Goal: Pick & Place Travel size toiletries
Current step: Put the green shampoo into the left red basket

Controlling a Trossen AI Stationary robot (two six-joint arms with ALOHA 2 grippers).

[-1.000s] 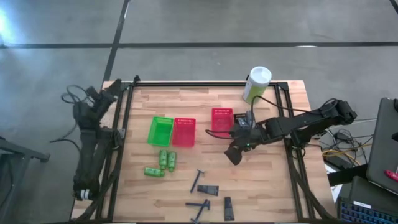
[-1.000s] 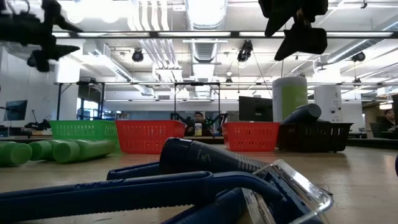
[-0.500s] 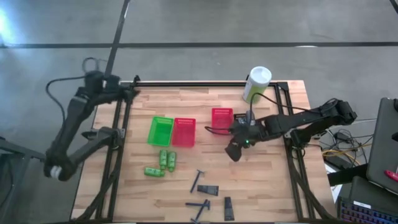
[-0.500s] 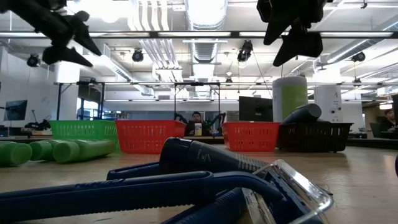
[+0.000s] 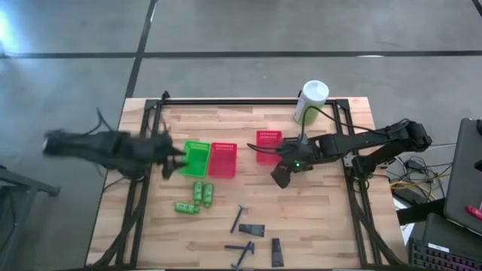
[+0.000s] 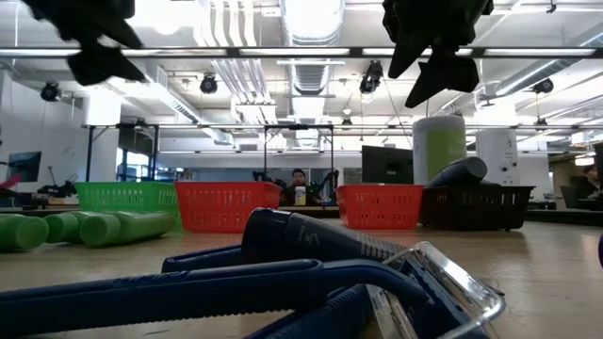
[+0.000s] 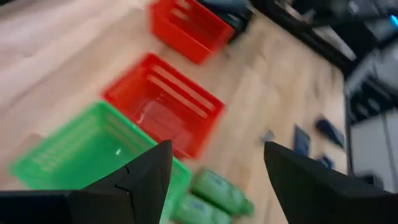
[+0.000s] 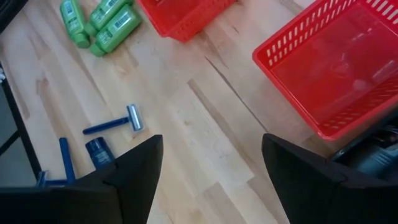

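**Both arms hovering over the baskets, nothing in either claw**

The wooden table [image 5: 324, 226] is carrying everything. The left arm is reaching in from the table's left edge, its left gripper [image 5: 175, 156] hanging with fingers spread and empty at the green basket [image 5: 194, 159]. The right arm is stretching across from the right, its right gripper [image 5: 280, 177] hanging parted and empty just in front of the black basket, beside the right-hand red basket [image 5: 268, 144]. Another red basket [image 5: 222, 159] is sitting against the green one. A pale green canister [image 5: 310, 102] is standing at the back. The green bottles [image 5: 197, 197] are lying in front of the green basket; the razors [image 5: 239, 218] and small dark tubes [image 5: 276, 253] are lying scattered nearer the front edge.
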